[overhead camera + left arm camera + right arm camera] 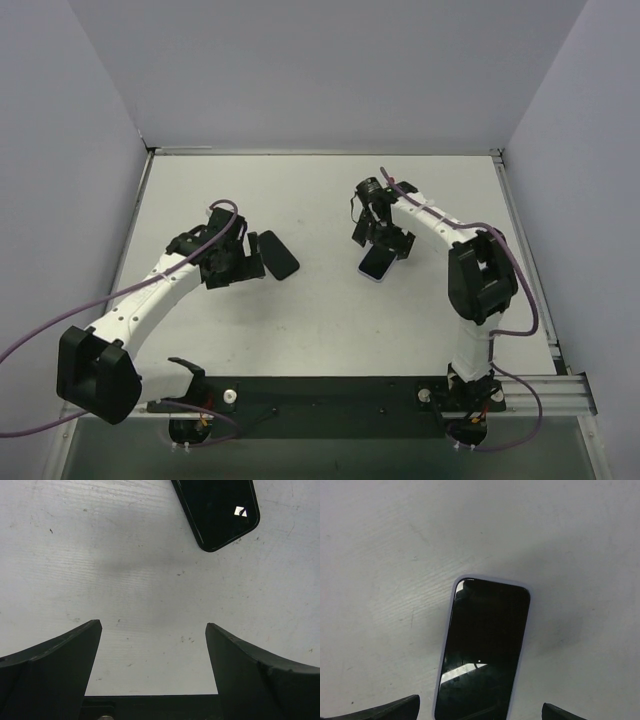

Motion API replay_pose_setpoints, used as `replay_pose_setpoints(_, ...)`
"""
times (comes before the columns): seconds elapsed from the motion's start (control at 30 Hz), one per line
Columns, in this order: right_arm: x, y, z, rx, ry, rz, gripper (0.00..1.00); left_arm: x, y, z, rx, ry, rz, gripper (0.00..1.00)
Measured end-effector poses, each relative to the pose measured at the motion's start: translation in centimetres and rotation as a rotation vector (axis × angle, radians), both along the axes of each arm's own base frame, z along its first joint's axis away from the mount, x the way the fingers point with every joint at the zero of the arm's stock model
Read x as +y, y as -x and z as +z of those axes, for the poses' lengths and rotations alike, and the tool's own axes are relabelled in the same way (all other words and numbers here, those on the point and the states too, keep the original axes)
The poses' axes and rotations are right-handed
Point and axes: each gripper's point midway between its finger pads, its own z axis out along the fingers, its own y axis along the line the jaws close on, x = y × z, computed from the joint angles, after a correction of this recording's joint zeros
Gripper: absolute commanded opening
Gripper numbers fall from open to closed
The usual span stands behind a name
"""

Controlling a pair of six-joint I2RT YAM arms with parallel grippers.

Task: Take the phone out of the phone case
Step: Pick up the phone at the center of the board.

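The phone, seated in its lavender case, lies flat on the white table just ahead of my right gripper, which like my left gripper is spread wide and empty; I judge the grasp not yet begun, so next I must lower and pinch the case edges.

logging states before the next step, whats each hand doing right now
Left hand: open, holding nothing.
Right hand: open, holding nothing, fingers either side of the cased phone.
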Motion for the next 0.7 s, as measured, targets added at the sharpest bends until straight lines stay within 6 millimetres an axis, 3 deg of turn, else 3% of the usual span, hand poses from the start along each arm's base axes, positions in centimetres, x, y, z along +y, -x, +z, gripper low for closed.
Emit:
replay_pose_setpoints(0.23, -0.1, 1.3, -5.5, 0.136, 0.004, -0.024, 1.00, -0.3, 0.2, 0.5, -0.009, 0.021, -0.012, 0.97)
replay_pose_setpoints(0.53, 0.5, 1.4, -7.0, 0.135, -0.065, -0.026, 0.99, -0.6, 0.3, 0.5, -0.004, 0.036, -0.021, 0.97)
replay_pose_setpoints(0.67, 0.8, 1.1, -7.0, 0.125, -0.080, -0.005, 0.82, -0.7, 0.3, 0.5, -0.002, 0.040, -0.022, 0.97)
replay_pose_setpoints(0.7, 0.8, 1.0, -7.0, 0.122, -0.079, 0.002, 0.67, -0.7, 0.3, 0.5, -0.002, 0.042, -0.023, 0.97)
